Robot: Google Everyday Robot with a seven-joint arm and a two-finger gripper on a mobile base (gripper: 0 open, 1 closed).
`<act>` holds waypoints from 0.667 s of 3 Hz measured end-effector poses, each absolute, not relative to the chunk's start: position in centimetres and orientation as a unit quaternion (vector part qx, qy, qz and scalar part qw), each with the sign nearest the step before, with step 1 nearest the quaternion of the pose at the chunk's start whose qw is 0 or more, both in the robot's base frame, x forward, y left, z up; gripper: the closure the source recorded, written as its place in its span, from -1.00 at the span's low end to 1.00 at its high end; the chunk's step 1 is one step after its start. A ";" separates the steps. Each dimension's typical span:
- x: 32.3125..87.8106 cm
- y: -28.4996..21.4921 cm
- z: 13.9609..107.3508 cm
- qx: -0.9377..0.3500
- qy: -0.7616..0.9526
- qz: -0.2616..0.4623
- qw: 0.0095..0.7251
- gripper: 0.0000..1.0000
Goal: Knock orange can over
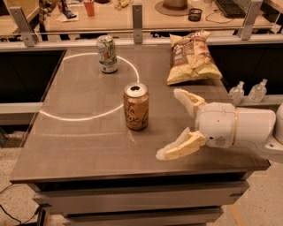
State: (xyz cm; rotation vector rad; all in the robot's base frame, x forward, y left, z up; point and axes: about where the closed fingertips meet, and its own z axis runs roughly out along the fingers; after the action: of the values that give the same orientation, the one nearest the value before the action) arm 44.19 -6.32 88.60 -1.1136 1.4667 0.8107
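The orange can (135,107) stands upright near the middle of the dark table (79,137). It has a copper-orange body with dark script and a silver top. My gripper (174,122) comes in from the right, a little to the right of the can and slightly nearer the front edge. Its two cream fingers (179,147) are spread wide apart and hold nothing. It does not touch the can.
A white-and-green can (107,54) stands upright at the back of the table. A chip bag (191,57) lies at the back right. Two small bottles (248,91) sit beyond the table's right edge. A cluttered desk (146,11) runs behind.
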 end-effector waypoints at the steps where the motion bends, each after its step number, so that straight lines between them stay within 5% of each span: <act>1: 44.0 -4.2 87.5 -0.462 0.626 0.355 0.518 -1.00; 2: 43.9 -2.3 86.6 -0.458 0.628 0.366 0.511 -1.00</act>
State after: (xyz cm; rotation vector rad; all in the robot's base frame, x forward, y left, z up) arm 43.92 -2.27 86.62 -1.1023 1.5123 0.8814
